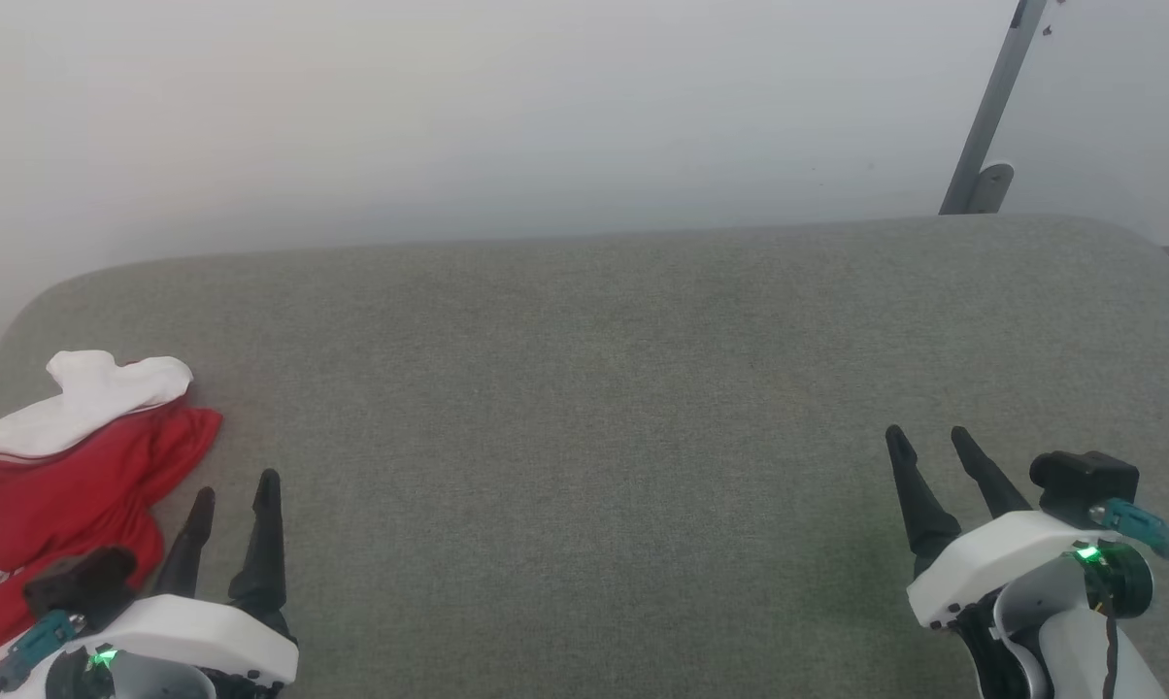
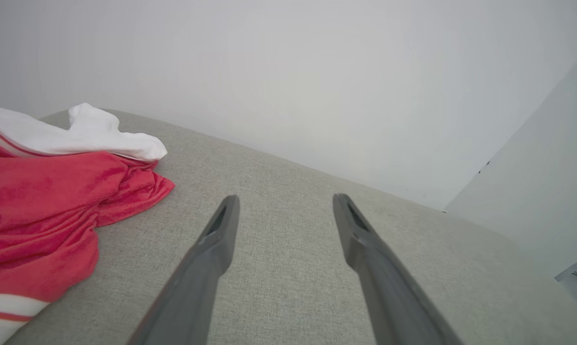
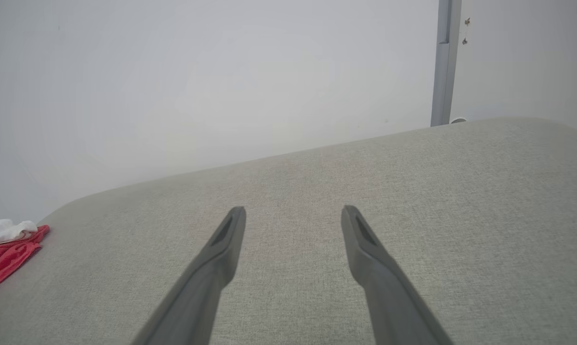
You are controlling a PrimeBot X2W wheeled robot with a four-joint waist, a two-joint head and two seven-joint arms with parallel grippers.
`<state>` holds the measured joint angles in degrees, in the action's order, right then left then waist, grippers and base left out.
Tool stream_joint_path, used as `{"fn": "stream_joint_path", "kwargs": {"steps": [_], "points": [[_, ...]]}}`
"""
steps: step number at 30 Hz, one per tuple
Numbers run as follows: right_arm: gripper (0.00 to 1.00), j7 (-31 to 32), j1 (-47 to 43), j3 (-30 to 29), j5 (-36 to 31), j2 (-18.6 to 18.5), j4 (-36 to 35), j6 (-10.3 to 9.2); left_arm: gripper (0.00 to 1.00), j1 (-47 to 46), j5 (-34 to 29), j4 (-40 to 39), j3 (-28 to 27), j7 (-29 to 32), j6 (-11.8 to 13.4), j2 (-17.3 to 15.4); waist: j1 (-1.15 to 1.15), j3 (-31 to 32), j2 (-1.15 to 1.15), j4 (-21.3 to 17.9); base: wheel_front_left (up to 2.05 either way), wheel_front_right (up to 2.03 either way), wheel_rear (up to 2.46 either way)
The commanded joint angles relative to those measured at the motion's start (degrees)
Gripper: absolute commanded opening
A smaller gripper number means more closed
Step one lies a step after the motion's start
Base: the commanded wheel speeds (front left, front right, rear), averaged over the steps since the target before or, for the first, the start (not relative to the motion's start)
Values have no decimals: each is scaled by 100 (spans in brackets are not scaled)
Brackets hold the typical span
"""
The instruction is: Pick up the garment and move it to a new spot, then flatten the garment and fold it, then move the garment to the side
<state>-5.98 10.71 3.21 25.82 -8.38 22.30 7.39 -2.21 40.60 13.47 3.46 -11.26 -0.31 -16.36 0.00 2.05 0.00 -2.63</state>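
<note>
Wall: a plain pale wall (image 1: 449, 116) runs behind the whole far edge of your workspace.
Bench: the bench (image 1: 584, 388) is covered in grey-green fabric and has rounded far corners. Most of its top is bare cloth in your head view.
Garment: the garment (image 1: 70, 466) lies in a crumpled heap at the far left of the bench and runs off the left edge of your head view. The body is red. A white sleeve lies bunched on top, toward the wall side. In your left wrist view, white-and-red striped trim shows at its near end (image 2: 44, 206). You cannot see the chest print in these folds.
Left gripper: the left gripper (image 1: 237, 484) sits at the lower left, just right of the garment. Its fingers are spread wide, with bare bench fabric between them. In the left wrist view, a strip of bench separates the nearer finger from the red cloth.
Right gripper: the right gripper (image 1: 927, 432) sits at the lower right, well apart from the garment. Its fingers are spread just as wide and hold nothing.
Post: a grey metal post (image 1: 992, 107) leans behind the far right corner, with a rounded bracket at its foot.
Lights: a small green light (image 1: 1087, 553) glows on the right wrist, and another on the left.
</note>
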Motion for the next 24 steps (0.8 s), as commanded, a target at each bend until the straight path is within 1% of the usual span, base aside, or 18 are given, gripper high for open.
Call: {"fn": "stream_joint_path", "kwargs": {"steps": [1,24], "points": [[100,-49,82,15,-114,-34,-34,16,100,52,-142,-53,12,-58,15,-55,0,3,0,-3,0,0,0],[100,-256,167,148,-1024,-124,-30,16,100,134,-824,-104,67,-321,106,-237,0,72,0,-70,0,0,0]]}}
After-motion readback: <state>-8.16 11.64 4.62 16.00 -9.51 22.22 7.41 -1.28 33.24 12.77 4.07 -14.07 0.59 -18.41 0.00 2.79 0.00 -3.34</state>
